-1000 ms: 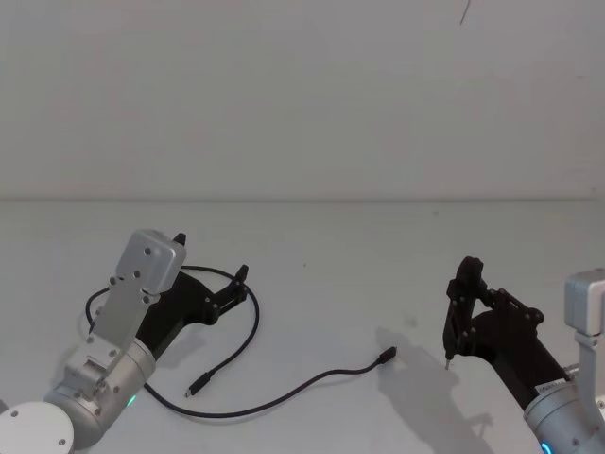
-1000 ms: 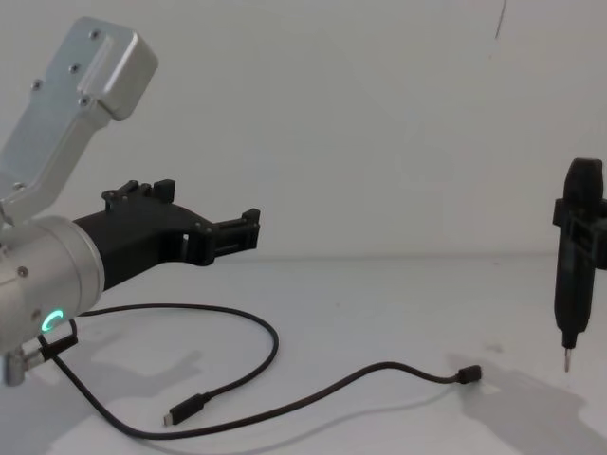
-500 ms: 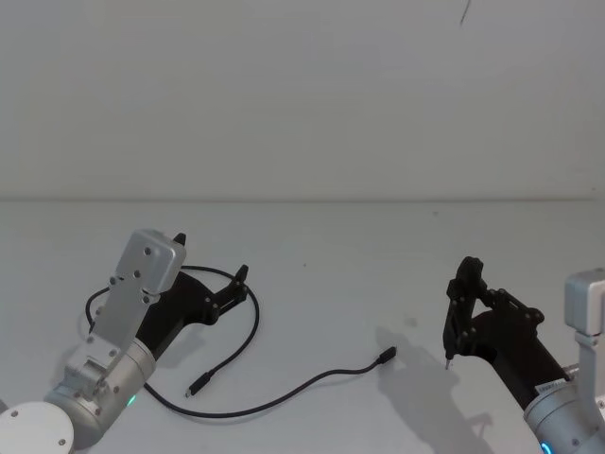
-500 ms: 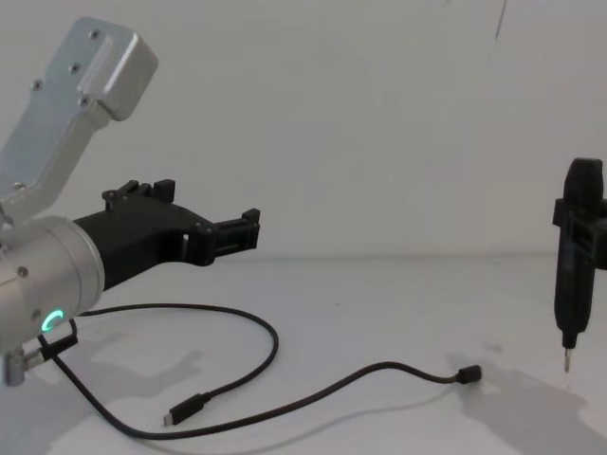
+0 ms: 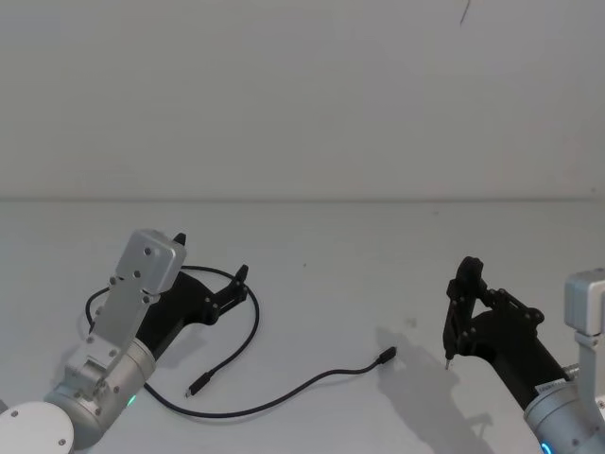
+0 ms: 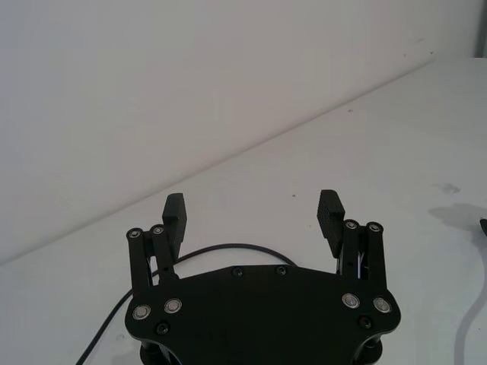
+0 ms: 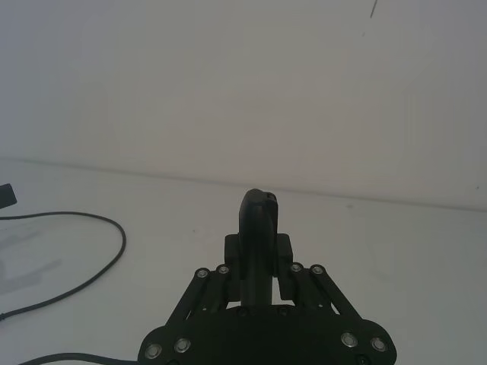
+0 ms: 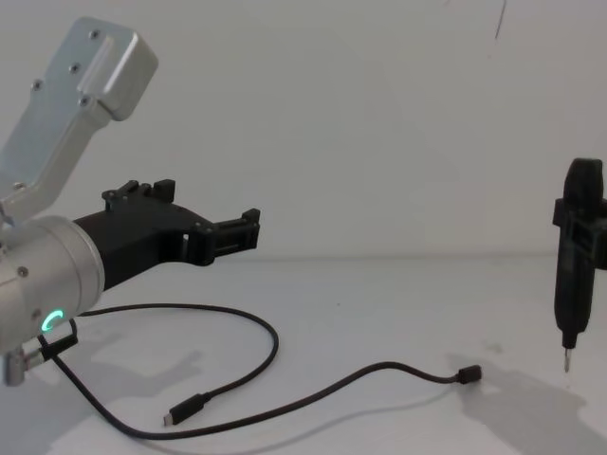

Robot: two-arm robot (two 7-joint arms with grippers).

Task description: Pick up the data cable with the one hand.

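A white table (image 5: pixel 312 236) spreads across the scene and meets a plain white wall (image 5: pixel 302 95) at its far edge.

On the left, a thick silver wrist (image 8: pixel 43 284) with a glowing green ring (image 8: pixel 49 322) carries the left gripper (image 6: pixel 253 209), a long black angular piece that reaches forward and to the right. It hangs above the table. Its two fingers (image 6: pixel 174 211) stand wide apart with nothing between them.

On the right, the right gripper (image 7: pixel 259 258) is closed on a black pen-shaped tool (image 8: pixel 577 251). The tool is held upright, with its metal tip (image 8: pixel 567 360) pointing down just above the table.

The cable (image 8: pixel 276 345) lies on the table in the near left and middle, apart from both grippers. It forms a loose loop under and around the left gripper. From the left wrist view, one strand curves across the table below the open fingers. From the loop's right side it bends back toward the near edge and ends in one plug (image 5: pixel 198 385). The other strand sweeps along the near side and runs right to the second plug (image 5: pixel 386 357), which lies near the middle, left of the pen-shaped tool and well apart from it.
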